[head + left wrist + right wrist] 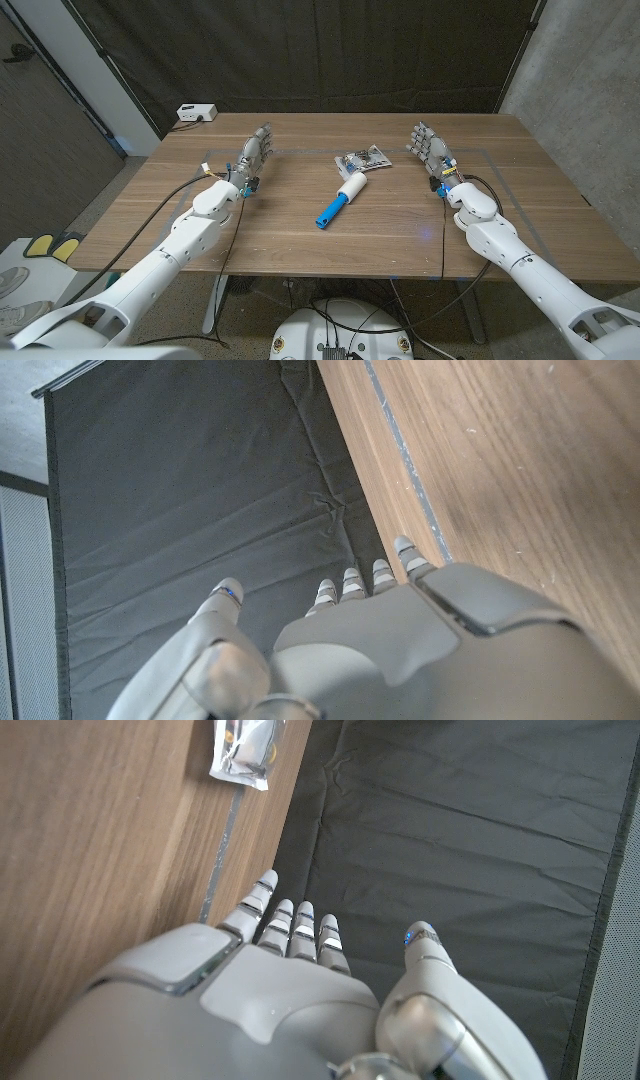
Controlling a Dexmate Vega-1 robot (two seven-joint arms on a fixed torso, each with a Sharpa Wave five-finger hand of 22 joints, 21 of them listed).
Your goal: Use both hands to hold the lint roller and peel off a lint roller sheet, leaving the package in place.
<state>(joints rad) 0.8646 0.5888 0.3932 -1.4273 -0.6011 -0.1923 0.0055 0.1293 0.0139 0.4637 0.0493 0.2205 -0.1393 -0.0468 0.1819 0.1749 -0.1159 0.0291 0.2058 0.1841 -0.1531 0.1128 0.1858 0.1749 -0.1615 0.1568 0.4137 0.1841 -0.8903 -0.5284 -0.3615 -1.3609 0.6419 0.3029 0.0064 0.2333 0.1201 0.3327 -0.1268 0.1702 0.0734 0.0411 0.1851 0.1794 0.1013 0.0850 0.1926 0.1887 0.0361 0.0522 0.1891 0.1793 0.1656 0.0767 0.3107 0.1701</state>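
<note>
- Left hand point(256, 152) at table's 10 o'clock, fingers extended and spread, holding nothing. Left wrist view agrees: fingers point(345, 584) straight, nothing in the grasp.
- Right hand point(428, 146) at 2 o'clock, also spread and not holding anything. Well apart from the roller, same as the left.
- Lint roller point(341, 198) lies on the wooden table point(520, 215) about dead centre: blue handle pointing to 7 o'clock, white sheet roll toward 1 o'clock.
- Package point(364, 159) sits just beyond the roll at 1 o'clock, near it or maybe touching; can't tell from the head view. Right wrist view shows it point(245, 750) close to the far table edge.
- Risk 1: roll end is crowded by the package. A hand coming in from 2 o'clock for the roll likely clips or drags the package, which breaks the "leave in place" condition. Looks safer to lift by the handle first.
- Risk 2: cylinder lying on its side. A one-sided finger push probably rolls it away toward 10 or 4 o'clock before a grasp closes.
- Risk 3: sheet edge isn't visible at this resolution. If the pinch misses the seam, fingers just slide on the roll or stick to the adhesive.
- Risk 4: weak hold on the handle while peeling, and the roller spins or pulls free instead of shedding a sheet.
</note>
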